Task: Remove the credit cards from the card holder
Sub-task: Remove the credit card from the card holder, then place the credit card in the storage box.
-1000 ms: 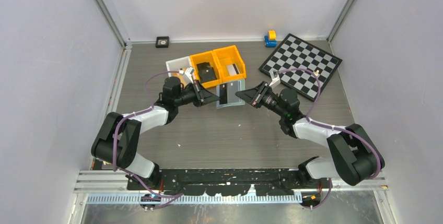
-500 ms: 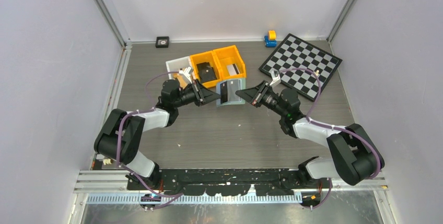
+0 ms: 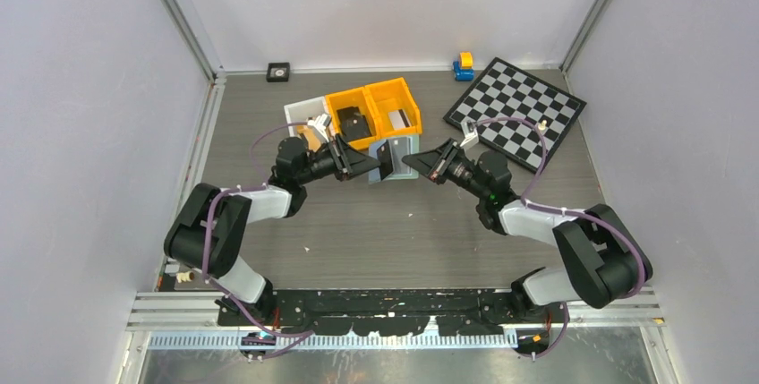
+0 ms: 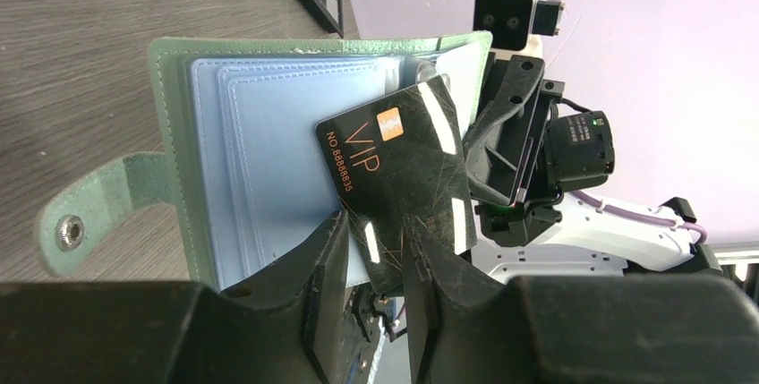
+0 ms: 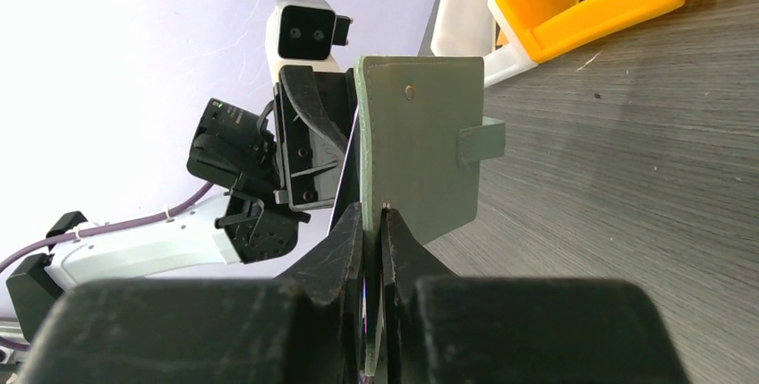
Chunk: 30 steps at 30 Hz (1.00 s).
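Note:
The pale sage-green card holder point(image 3: 402, 153) stands open and upright above the table between my two grippers. My right gripper point(image 3: 414, 162) is shut on the edge of its cover; the right wrist view shows the cover's green back point(image 5: 421, 147) pinched between my right gripper's point(image 5: 374, 223) fingers. The left wrist view shows the holder's light-blue sleeves point(image 4: 268, 160). A black VIP credit card point(image 4: 403, 169) sticks out of them at a tilt. My left gripper point(image 4: 371, 259) is opening around the card's lower corner. From above, my left gripper point(image 3: 374, 162) meets the card point(image 3: 385, 158).
Two orange bins point(image 3: 374, 98) and a white bin point(image 3: 302, 108) stand just behind the grippers. A checkerboard point(image 3: 517, 114) lies at the back right with a blue-and-yellow toy point(image 3: 463, 66) beside it. A small black square point(image 3: 278, 71) sits at the back wall.
The card holder is still standing upright. My left gripper has started to open, and the black card now tilts out of its sleeve. My right gripper keeps its hold.

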Motion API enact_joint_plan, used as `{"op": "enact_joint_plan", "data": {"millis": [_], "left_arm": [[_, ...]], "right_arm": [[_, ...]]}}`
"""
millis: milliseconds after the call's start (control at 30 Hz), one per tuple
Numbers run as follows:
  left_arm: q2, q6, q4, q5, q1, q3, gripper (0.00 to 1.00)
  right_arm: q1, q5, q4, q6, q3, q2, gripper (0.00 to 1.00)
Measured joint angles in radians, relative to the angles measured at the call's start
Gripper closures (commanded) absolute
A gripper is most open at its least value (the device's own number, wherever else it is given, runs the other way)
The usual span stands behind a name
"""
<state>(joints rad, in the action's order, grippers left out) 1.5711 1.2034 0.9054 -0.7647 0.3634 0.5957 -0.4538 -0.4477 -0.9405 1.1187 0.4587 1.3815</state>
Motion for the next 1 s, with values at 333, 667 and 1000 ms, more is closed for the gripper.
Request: {"op": "enact_joint_plan", "data": {"millis": [333, 667, 1000], "left_arm": [[0.019, -0.064, -0.154, 0.019, 0.0, 0.023, 0.65], [0.013, -0.204, -0.429, 0.076, 0.011, 0.091, 0.65], [0.095, -0.323, -0.597, 0.141, 0.027, 0.151, 0.66]], "right_arm": [[0.0, -0.012, -0.022, 0.017, 0.0, 0.037, 0.9], [0.0, -0.016, -0.107, 0.062, 0.001, 0.202, 0.92], [0.011, -0.018, -0.171, 0.077, 0.006, 0.401, 0.93]]}}
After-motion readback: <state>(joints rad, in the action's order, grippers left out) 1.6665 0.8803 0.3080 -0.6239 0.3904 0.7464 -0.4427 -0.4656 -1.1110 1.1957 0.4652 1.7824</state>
